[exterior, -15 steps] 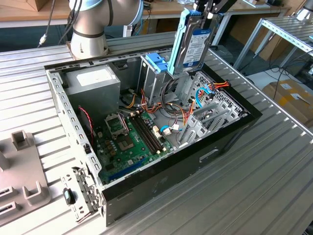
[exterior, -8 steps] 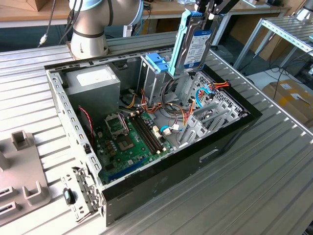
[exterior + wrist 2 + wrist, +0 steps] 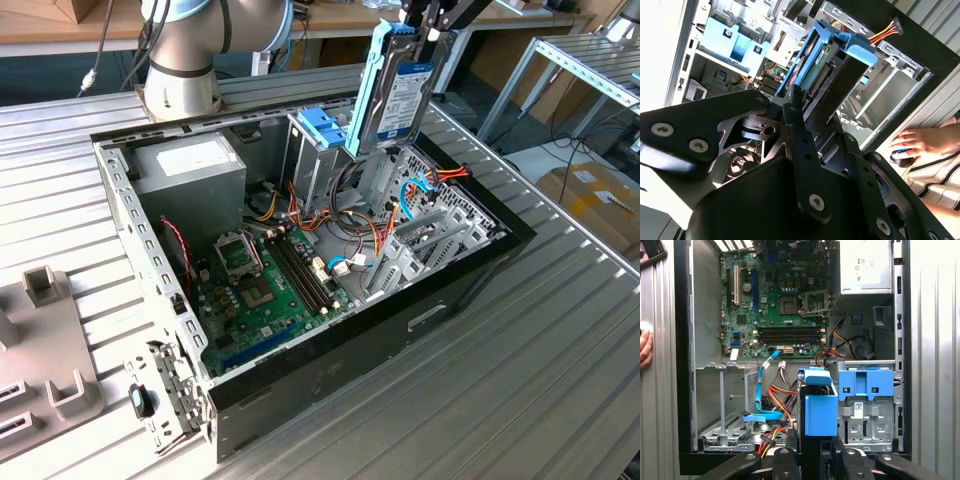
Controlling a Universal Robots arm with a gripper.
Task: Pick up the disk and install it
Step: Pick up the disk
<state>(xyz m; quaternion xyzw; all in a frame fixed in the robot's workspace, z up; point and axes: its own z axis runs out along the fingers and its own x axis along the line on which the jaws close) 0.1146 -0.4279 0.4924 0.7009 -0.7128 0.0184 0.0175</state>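
My jaws are clamped on the upper end of the disk (image 3: 403, 98). It hangs nearly upright in the air, just above the drive bays of the open computer case (image 3: 330, 372) on the worktop (image 3: 545, 375).

We see the black end effector (image 3: 815, 117) clamped on the disk (image 3: 822, 75), which stands edge-on above the open computer case (image 3: 925, 47). Beyond the end effector sits a blue bracket (image 3: 735, 42). Off to one side, a person's hand (image 3: 922, 142) rests on a mouse (image 3: 902, 156).
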